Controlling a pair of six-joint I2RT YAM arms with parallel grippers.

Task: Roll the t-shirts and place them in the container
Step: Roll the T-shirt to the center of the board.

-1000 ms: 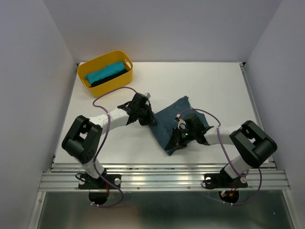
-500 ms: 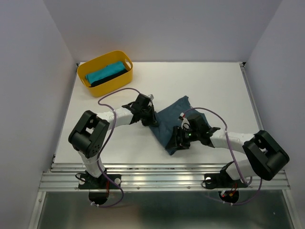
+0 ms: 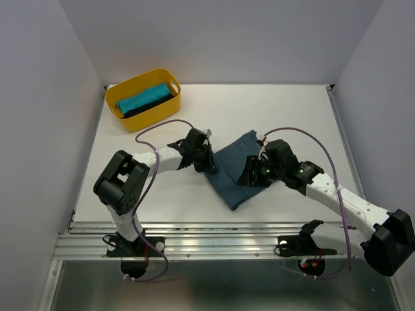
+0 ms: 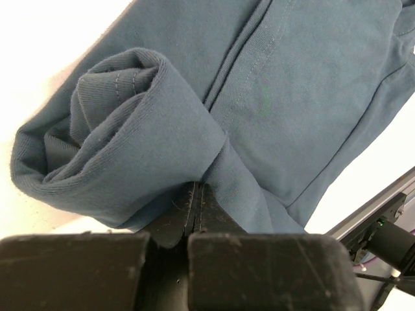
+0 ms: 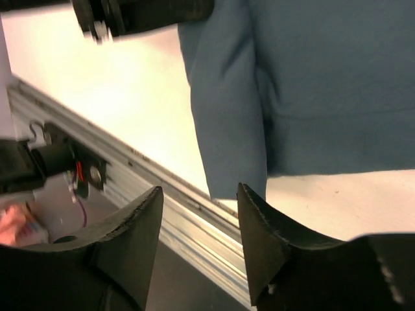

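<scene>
Lifted since a second ago, my right gripper now hangs over the slate-blue t-shirt, jaws apart and holding nothing. At the table's far left corner, one yellow tub holds two rolled shirts: one turquoise t-shirt, one black t-shirt. Mid-table, my left gripper is clamped on the one slate-blue t-shirt's rolled corner.

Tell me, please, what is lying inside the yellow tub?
Inside the yellow tub lie a turquoise t-shirt and a black t-shirt, side by side along their length. They cover most of the tub's floor, so anything beneath them cannot be seen.
</scene>
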